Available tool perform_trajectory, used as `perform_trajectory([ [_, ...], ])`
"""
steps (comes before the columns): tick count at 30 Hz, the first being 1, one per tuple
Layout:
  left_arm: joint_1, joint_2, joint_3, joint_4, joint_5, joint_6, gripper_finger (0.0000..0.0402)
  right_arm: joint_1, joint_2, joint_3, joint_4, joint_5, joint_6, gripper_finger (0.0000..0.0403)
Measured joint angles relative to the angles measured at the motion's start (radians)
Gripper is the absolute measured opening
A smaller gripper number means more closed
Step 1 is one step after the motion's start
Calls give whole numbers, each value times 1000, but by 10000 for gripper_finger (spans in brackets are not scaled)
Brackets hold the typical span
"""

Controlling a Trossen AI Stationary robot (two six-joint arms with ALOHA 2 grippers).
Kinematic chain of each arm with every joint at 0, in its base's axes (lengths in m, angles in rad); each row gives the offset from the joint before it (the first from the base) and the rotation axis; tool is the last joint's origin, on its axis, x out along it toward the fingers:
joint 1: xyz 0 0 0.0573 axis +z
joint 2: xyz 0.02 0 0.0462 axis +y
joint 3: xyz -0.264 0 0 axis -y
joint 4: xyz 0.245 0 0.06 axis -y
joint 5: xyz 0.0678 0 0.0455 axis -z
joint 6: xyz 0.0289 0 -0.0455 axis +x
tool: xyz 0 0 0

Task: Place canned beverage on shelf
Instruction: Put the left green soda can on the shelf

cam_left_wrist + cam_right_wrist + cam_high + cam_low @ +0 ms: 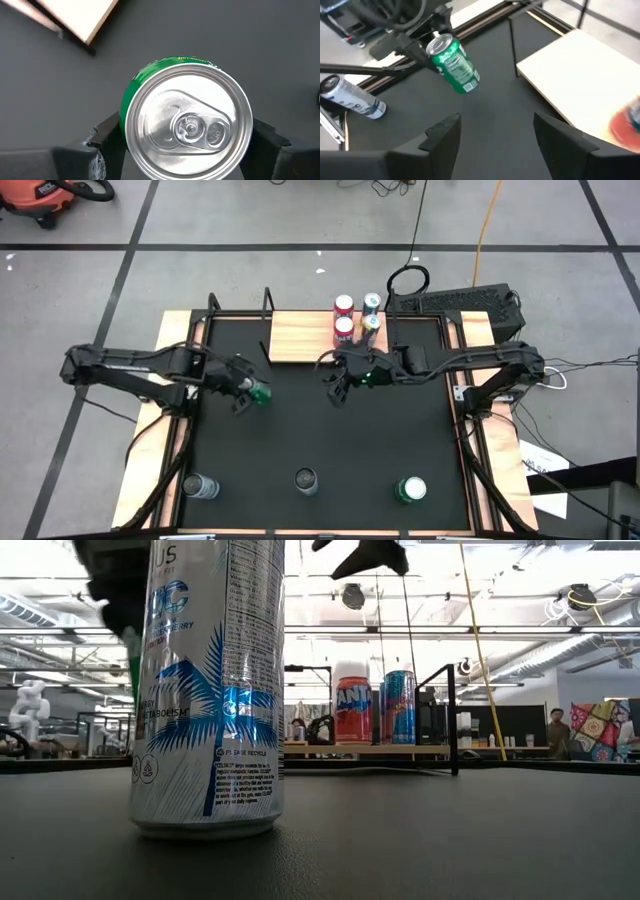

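My left gripper (248,393) is shut on a green can (187,122) over the black tabletop, left of the middle. The can also shows in the right wrist view (454,62). The shelf (300,335), a light-wood board with black rod uprights, lies at the far edge. Two red cans (343,318) and two blue cans (371,312) stand upright on its right end. My right gripper (335,385) is open and empty just in front of the shelf; its fingers (445,132) hover above the tabletop. My left gripper pinches the green can between its two fingers, one on each side of the can's wall (129,107) near the lid end. The can is lifted clear of the tabletop and tilted, with its bottom end (470,85) lower and away from the fingers.
Three more cans stand along the near edge: a white-and-blue one (200,487), a grey-topped one (305,480) and a green one (411,490). A tall white-and-blue can (205,690) fills the low view's left. The shelf's left half (290,340) is bare wood.
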Motion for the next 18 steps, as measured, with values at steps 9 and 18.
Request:
perform_trajectory([
  [9, 114, 310, 249, 34, 28, 253, 279, -20, -90, 0, -207, 27, 110, 222],
  [18, 350, 557, 487, 94, 44, 519, 281, -3, -116, 0, -361, 33, 214, 221],
])
